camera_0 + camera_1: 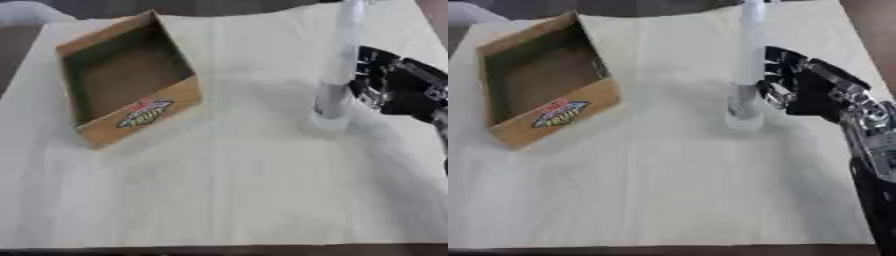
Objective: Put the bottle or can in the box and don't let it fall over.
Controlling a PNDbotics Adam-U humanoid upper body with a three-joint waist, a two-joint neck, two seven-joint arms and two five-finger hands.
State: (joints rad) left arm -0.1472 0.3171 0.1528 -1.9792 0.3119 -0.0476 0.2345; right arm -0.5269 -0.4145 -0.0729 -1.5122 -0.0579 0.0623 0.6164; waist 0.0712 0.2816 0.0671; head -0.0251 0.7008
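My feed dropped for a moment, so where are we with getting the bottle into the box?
Nothing is done yet: the cardboard box is empty. In hand: the right hand is right beside the tall clear bottle, which stands upright on the table; whether its fingers have closed on it I cannot tell. Left: grasp, lift, carry it over and set it upright in the box.

Pale wooden table point(227, 200): open cardboard box point(127, 80) far left; tall clear bottle point(337, 70) upright, far right.
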